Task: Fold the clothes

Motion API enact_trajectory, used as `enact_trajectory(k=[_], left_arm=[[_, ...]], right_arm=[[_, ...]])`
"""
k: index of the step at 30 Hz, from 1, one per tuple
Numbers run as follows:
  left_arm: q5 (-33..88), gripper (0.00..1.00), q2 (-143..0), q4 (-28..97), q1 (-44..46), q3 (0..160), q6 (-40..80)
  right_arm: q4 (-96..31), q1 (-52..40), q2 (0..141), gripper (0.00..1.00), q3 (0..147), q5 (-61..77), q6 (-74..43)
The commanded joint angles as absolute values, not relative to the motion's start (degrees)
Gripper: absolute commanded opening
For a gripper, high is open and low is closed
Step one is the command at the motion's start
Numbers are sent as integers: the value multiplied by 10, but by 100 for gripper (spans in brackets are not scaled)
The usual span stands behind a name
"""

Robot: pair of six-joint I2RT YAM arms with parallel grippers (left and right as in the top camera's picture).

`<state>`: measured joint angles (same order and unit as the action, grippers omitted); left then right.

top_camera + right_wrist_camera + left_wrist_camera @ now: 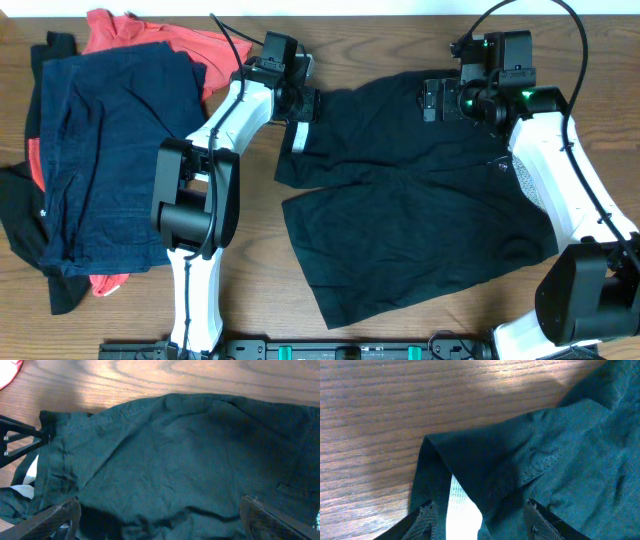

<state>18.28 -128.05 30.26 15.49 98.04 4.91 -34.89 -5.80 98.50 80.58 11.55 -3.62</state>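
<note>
Tabletop (400,40): brown wood grain, smooth, filling the overhead view.
Overhead, black garment (420,220): plain thin cloth, limp and lightly creased, lying flat right of centre. Its outline is roughly square, about as wide as it is tall. Two leg-like lobes end at its left edge, parted by a notch.
Overhead, pale lining (300,135): small grey-white strip at the garment's upper-left corner.
Overhead, pile at left: rumpled navy garment (110,150) on top, coral-red garment (130,35) showing at upper left, black piece (20,215) at the left edge.
Overhead, left gripper (300,105): over the black garment's upper-left corner.
Overhead, right gripper (437,100): over the garment's upper edge.
Left wrist, cloth: black garment (570,460) comes to a blunt folded corner pointing to the upper left of the frame, with a stitched hem line. Pale lining (460,510) shows smooth and white under the fold.
Left wrist, jaws: textured fingers (427,517) stand apart on either side of that corner, pinching nothing.
Right wrist, cloth: black garment (175,450) fills most of the frame, softly wrinkled, with a stitched hem at upper left and bare wood above.
Right wrist, jaws: fingers (55,520) spread wide at the bottom corners above the cloth, gripping nothing.
Right wrist, left edge: left gripper (20,440) sits beside the hem.
</note>
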Motion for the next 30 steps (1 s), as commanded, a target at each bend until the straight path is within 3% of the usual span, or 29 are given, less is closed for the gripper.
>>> enact_trajectory(k=[1,13,20,30], left_arm=[[187,58,-1289,306,160,972,53],[167,56,-1291,292,198,972,53],[154,33,-1293,291,196,972,53],[83,34,-1300,295,197,967,53]], right_arm=[[-346,-53,989,99,805,114,-29],[-345,-53,989,99,805,114,-29],[-347,-53,989,99,805,114,-29],[-347,-53,989,99,805,114,-29]])
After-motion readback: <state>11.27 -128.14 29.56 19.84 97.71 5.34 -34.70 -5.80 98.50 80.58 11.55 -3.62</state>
